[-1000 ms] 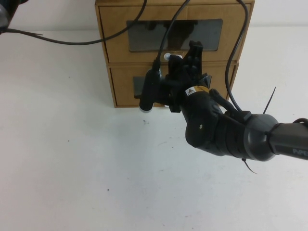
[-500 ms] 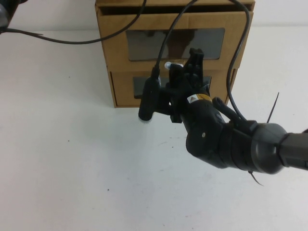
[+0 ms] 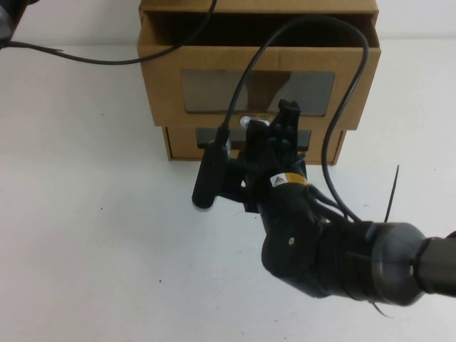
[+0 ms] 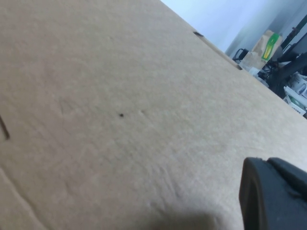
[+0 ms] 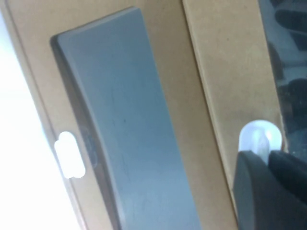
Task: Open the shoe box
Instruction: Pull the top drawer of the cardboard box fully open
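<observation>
First, the high view. Two cardboard shoe boxes of the drawer type stand stacked on the white table (image 3: 85, 235). The upper shoe box (image 3: 164, 85) has its drawer standing out toward the robot, past the front of the lower shoe box (image 3: 182, 142), with a dark gap open behind the front panel. Each front has one window, and the right arm partly covers both. The right gripper (image 3: 288, 110) is directly in front of the upper shoe box, at the lower edge of its front, with the jaws drawn together. One white knob (image 3: 246, 121) shows just beside it; whether the knob is pinched or only hooked cannot be made out. Black cables (image 3: 242, 78) cross the front, but their number is unclear where they run behind the arm. The left arm (image 3: 6, 18) is cut off by the corner, well to the left of the upper shoe box.

Left wrist view. Plain cardboard (image 4: 120, 115) fills nearly the whole frame — which face of the boxes it is cannot be told. Only a dark corner of the left gripper (image 4: 273, 196) shows, close over that face, and its state cannot be told.

Right wrist view. Two knobs are visible: the upper box's (image 5: 259, 136), touching the tip of the right gripper (image 5: 268, 163), and the lower box's knob (image 5: 69, 153), well apart from it. The lower window (image 5: 124, 120) lies between them, while the upper window (image 5: 288, 48) is cut off by the frame edge.
</observation>
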`<action>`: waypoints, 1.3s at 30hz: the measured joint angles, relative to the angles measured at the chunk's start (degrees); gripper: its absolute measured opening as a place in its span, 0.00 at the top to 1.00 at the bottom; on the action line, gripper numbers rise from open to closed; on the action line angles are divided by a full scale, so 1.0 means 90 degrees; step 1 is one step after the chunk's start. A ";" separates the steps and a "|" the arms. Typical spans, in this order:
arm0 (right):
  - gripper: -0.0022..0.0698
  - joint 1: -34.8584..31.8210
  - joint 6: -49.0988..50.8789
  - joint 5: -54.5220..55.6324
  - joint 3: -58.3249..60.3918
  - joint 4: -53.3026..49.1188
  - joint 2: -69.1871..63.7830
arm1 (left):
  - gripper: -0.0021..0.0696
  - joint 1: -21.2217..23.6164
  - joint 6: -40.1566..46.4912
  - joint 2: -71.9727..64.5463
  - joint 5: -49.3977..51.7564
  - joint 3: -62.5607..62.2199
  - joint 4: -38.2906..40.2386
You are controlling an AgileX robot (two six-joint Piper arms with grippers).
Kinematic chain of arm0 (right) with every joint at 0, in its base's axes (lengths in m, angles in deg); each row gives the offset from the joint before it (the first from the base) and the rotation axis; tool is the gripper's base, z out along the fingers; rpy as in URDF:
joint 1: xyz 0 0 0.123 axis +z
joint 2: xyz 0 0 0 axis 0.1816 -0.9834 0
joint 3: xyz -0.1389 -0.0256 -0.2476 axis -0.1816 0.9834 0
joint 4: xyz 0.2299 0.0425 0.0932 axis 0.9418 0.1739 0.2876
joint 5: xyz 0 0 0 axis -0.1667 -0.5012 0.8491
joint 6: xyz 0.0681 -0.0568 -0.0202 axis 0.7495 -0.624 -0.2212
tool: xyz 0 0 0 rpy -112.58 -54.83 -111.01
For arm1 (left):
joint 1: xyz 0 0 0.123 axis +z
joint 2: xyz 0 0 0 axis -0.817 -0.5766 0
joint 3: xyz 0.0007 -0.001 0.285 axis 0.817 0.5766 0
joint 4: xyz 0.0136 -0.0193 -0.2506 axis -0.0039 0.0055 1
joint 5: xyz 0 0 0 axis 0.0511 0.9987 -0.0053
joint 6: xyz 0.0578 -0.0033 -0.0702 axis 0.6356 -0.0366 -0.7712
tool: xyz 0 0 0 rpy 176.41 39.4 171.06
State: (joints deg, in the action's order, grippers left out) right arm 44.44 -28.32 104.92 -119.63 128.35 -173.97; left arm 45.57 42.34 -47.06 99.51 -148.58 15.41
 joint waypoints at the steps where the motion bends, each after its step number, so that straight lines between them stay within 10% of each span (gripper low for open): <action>1: 0.97 0.0075 -0.0052 0.0046 0.0000 0.0103 0.0000 | 0.98 0.0000 0.0000 0.0000 0.0000 0.0000 0.0000; 39: 0.96 0.0600 0.0300 0.0014 0.1195 0.1390 0.1227 | 0.98 -0.0242 -0.0546 -0.0025 0.0789 -0.0184 -0.0100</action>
State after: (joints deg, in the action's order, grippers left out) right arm 49.84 -25.62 105.05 -108.88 140.85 -162.92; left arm 43.39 37.42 -47.29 106.62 -150.24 14.51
